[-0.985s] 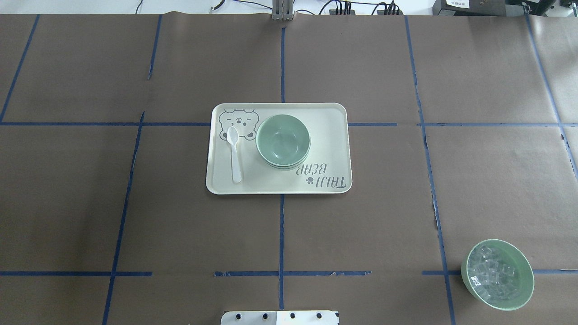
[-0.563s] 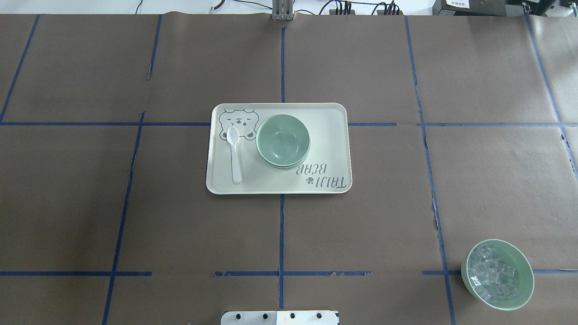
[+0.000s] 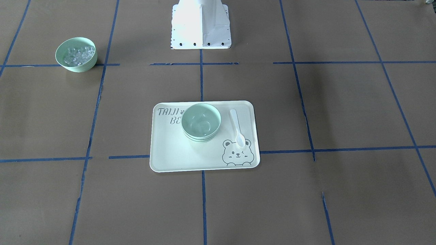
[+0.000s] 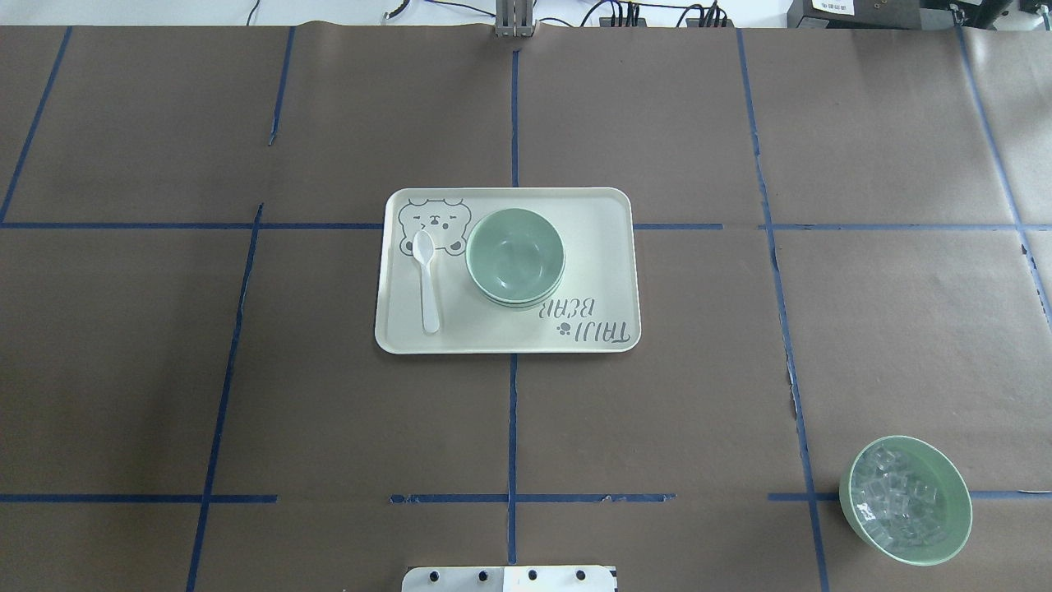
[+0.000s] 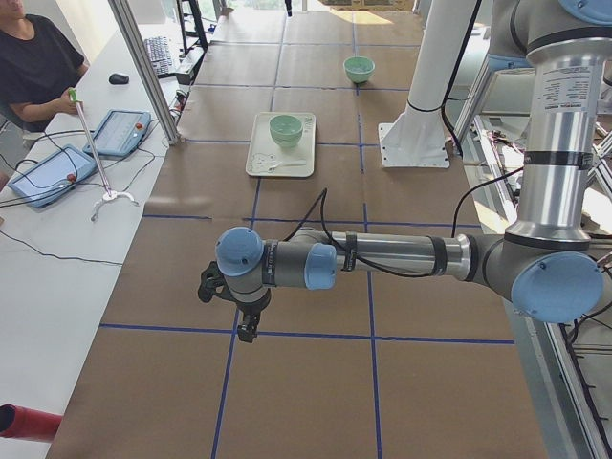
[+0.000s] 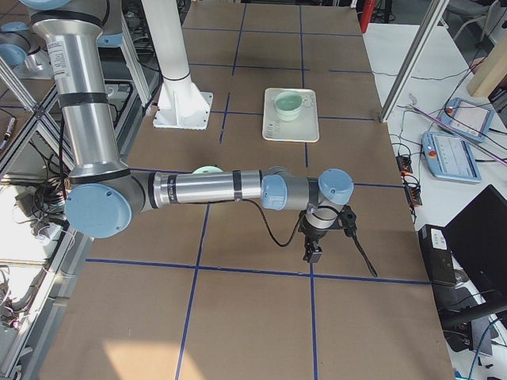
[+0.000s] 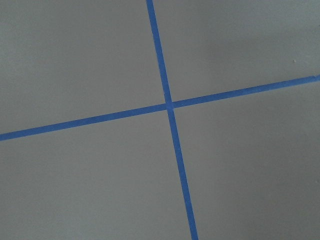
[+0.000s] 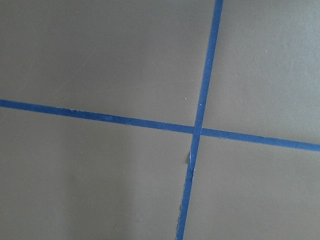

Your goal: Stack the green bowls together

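The green bowls (image 4: 515, 256) sit nested in one stack on the cream tray (image 4: 604, 255), also seen in the front view (image 3: 201, 122) and both side views (image 5: 286, 128) (image 6: 288, 102). My left gripper (image 5: 247, 330) hangs over bare brown paper far from the tray, near the table's left end. My right gripper (image 6: 313, 255) hangs likewise near the right end. Both show only in the side views, so I cannot tell whether they are open or shut. The wrist views show only paper and blue tape crosses.
A white spoon (image 4: 426, 279) lies on the tray beside a bear print. A matching green bowl with clear cubes (image 4: 905, 500) stands at the near right. The robot's white base (image 3: 201, 23) is at the table edge. An operator (image 5: 33, 67) sits beyond the far side.
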`<state>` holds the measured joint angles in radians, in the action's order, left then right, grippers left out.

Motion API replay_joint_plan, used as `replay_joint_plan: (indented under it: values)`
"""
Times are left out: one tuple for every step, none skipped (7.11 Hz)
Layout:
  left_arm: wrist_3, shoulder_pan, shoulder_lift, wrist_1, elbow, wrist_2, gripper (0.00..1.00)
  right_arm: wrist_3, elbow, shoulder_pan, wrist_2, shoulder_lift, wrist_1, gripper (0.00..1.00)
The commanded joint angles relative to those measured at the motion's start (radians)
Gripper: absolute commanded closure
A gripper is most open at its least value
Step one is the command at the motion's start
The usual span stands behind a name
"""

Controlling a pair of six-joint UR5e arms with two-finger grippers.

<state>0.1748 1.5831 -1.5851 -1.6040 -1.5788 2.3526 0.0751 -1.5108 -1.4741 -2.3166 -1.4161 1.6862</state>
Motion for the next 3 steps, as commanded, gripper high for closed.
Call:
replay_joint_plan:
  values:
    - [-0.001,0.001,-0.003,-0.002,0.000,-0.006,0.00,0.000,-0.003,0.000,0.000,-0.004,0.001,0.00]
    - [-0.018,0.000,-0.004,-0.004,-0.003,-0.004,0.00,0.000,-0.003,0.000,0.000,-0.004,0.001,0.00]
    - [-0.085,0.000,-0.006,-0.004,-0.007,-0.006,0.00,0.000,-0.003,0.000,0.000,-0.003,0.001,0.00]
